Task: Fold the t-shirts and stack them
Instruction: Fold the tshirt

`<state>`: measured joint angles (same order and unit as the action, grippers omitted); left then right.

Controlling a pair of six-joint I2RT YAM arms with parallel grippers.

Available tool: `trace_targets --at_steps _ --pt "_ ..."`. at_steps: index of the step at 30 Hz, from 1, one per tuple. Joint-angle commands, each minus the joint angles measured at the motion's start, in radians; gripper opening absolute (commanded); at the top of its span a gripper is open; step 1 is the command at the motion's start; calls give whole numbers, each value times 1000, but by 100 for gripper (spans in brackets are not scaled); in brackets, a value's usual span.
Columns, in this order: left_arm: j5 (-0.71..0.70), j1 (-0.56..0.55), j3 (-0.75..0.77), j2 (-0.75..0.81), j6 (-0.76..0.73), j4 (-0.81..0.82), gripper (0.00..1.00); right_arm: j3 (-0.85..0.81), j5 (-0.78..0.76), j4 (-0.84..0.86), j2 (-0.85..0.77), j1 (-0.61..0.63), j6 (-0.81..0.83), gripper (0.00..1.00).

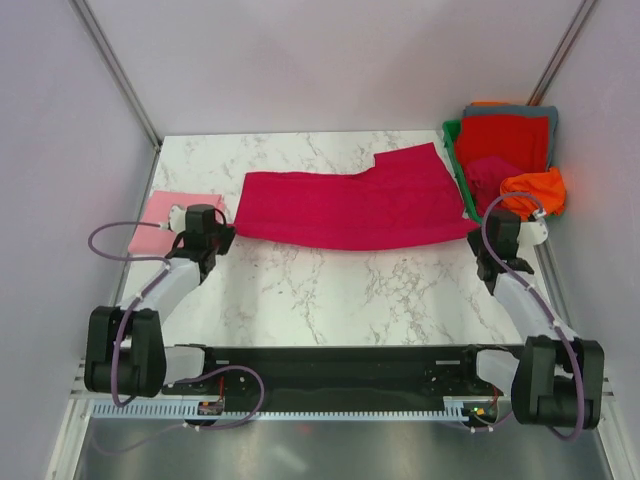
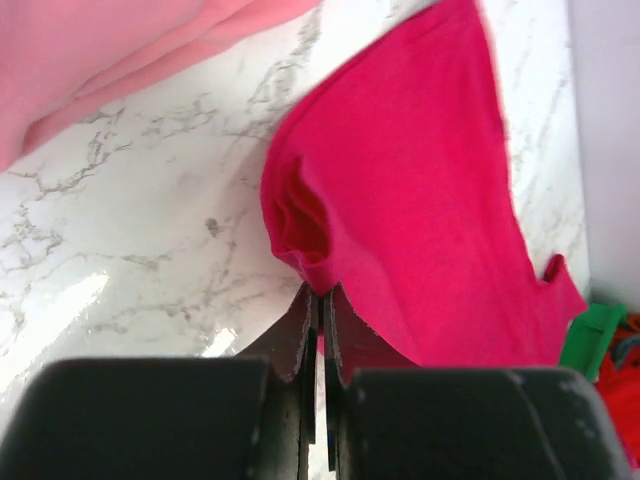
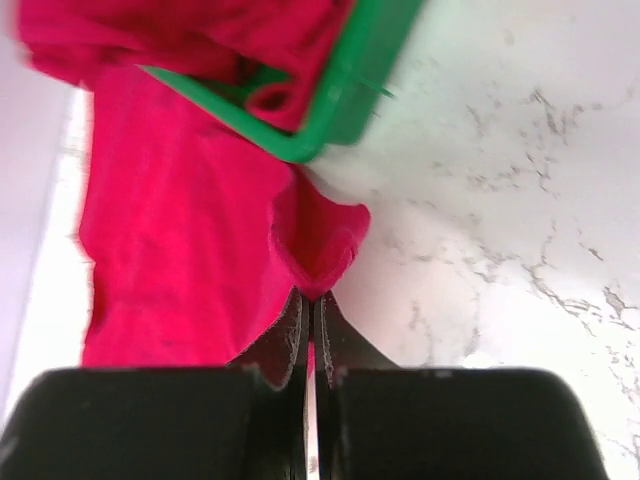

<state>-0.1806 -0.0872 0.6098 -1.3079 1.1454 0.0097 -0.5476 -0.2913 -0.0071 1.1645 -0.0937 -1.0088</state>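
A deep magenta-crimson t-shirt (image 1: 350, 205) lies spread across the middle of the marble table. My left gripper (image 1: 228, 236) is shut on its near left corner; in the left wrist view the cloth (image 2: 400, 200) bunches at the gripper (image 2: 320, 292). My right gripper (image 1: 482, 238) is shut on its near right corner, where the cloth (image 3: 190, 250) puckers at the gripper (image 3: 313, 298). A light pink folded t-shirt (image 1: 160, 222) lies at the far left, partly behind the left wrist, and also shows in the left wrist view (image 2: 110, 50).
A green plastic bin (image 1: 452, 140) at the back right holds red (image 1: 505, 140), grey, magenta and orange (image 1: 540, 190) shirts. Its corner (image 3: 345, 100) is close to my right gripper. Side walls and frame posts bound the table.
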Motion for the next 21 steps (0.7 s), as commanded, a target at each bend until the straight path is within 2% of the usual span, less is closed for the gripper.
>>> trace_targets --at_steps 1,7,11,16,21 --pt "-56 0 112 152 -101 -166 2 -122 -43 -154 -141 0 24 0" --pt "-54 3 295 389 -173 -402 2 -325 -35 -313 -313 2 50 0" --pt "-48 4 458 465 -231 -545 2 -487 -13 -410 -400 0 94 0" --pt "-25 6 641 507 -251 -646 2 -716 20 -476 -405 0 130 0" --pt "-31 6 748 461 -265 -689 2 -811 30 -491 -375 0 127 0"
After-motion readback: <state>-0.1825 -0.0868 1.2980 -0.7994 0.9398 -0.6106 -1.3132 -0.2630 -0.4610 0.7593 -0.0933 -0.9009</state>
